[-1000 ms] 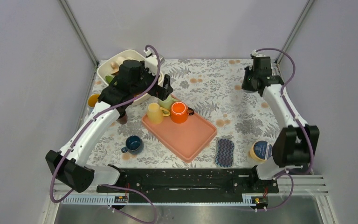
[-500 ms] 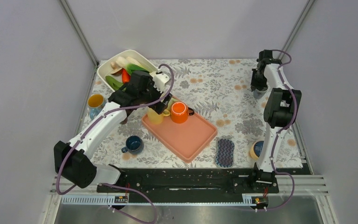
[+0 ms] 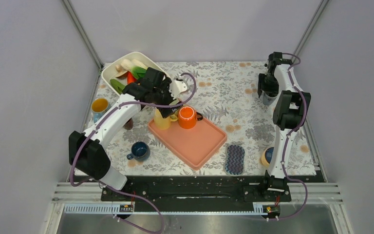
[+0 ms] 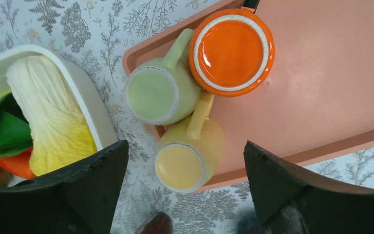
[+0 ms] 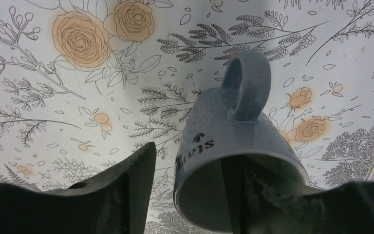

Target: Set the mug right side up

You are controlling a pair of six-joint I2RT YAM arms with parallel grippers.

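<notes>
White dish [image 4: 85, 100] of vegetables sits just left of the pink tray [image 4: 321, 97]. The left gripper [image 4: 185, 151] hangs over the tray's left corner, jaws wide apart, holding nothing. Beneath it, green mug [image 4: 153, 95], yellow mug [image 4: 180, 168] and orange mug [image 4: 231, 46] touch, all base-up. Well right of the tray stands the grey mug [image 5: 224, 131], mouth up. The right gripper [image 5: 199, 161] is over its rim, jaws parted, its left finger clear of the wall.
</notes>
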